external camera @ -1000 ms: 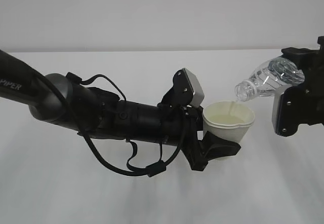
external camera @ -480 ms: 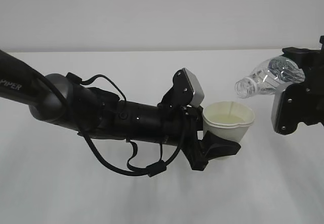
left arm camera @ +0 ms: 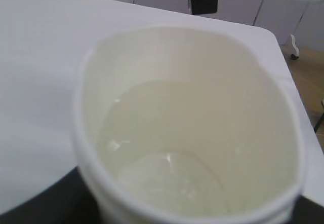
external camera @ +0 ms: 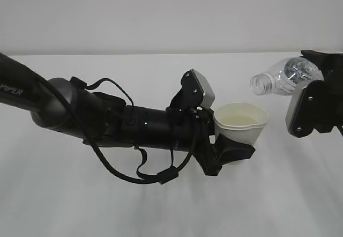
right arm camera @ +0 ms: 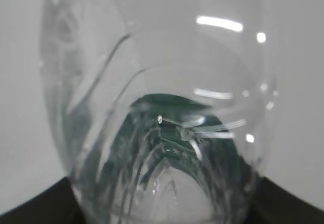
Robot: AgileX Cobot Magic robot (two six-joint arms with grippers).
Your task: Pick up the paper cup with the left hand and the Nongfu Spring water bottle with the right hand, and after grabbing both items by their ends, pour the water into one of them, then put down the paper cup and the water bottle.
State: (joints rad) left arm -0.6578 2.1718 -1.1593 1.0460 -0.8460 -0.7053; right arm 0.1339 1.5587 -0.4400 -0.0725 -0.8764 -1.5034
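Above the white table (external camera: 64,205), at the middle of the exterior view, the paper cup (external camera: 241,125) held upright by the left hand (external camera: 228,152), black fingers clamped on its lower part, rim pressed out of round into a long oval. Inside the cup, seen close from the left wrist view, a deep fill of clear water (left arm camera: 162,158) over the pale cream bottom. To the right and a little higher, the Nongfu Spring water bottle (external camera: 281,77) gripped at its base end by the right hand (external camera: 313,105), lying nearly level with the open capless neck toward the cup, apart from the rim, not touching. No stream visible between neck and cup. From the right wrist view, only clear ribbed plastic and a dark green patch of label (right arm camera: 172,133), blurred, black fingers at both lower corners
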